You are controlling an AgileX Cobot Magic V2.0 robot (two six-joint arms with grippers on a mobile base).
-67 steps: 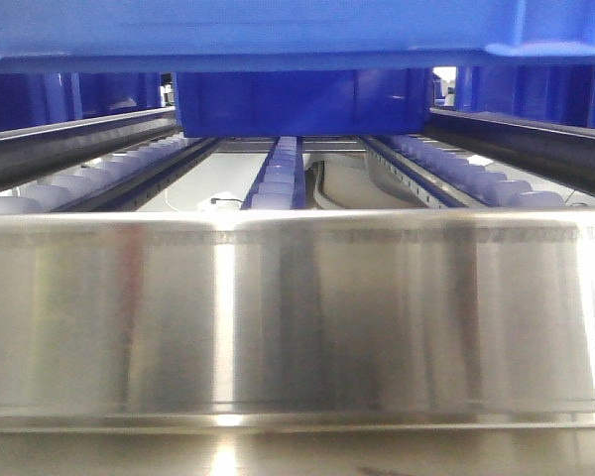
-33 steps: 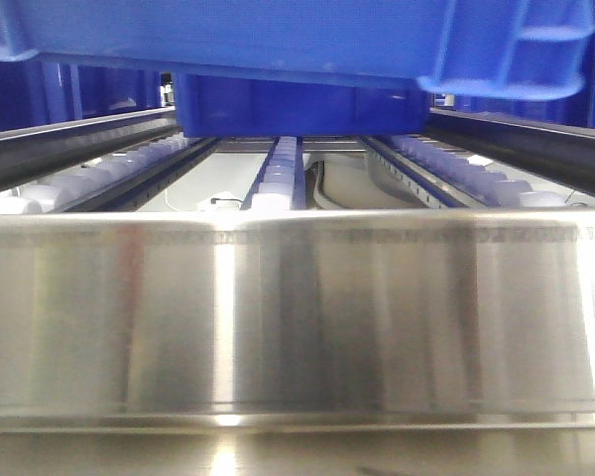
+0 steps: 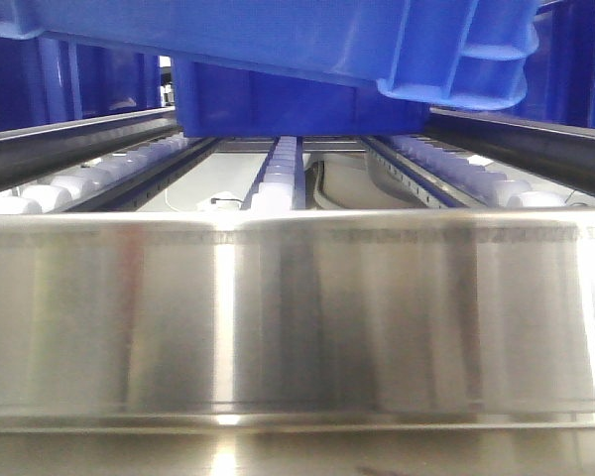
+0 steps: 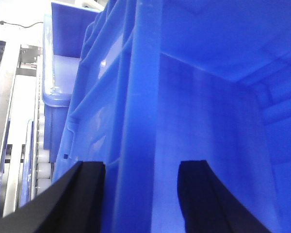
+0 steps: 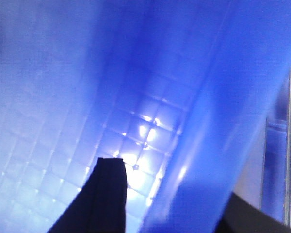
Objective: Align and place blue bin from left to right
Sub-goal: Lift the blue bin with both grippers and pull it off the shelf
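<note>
Blue plastic fills both wrist views: your left hand [image 4: 140,167] is clamped on the blue bin [image 3: 278,35], one black finger outside its side wall and one inside, and your right hand [image 5: 172,182] pinches the bin's rim the same way. Held in your hands, the bin hangs tilted above the roller tracks [image 3: 278,174], clear of them. Beyond your hands, a second blue bin [image 3: 297,104] sits on the rollers.

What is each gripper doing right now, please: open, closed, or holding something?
The left gripper is closed on a wall of the blue bin.
The right gripper is closed on the same bin's wall, one finger inside.
</note>
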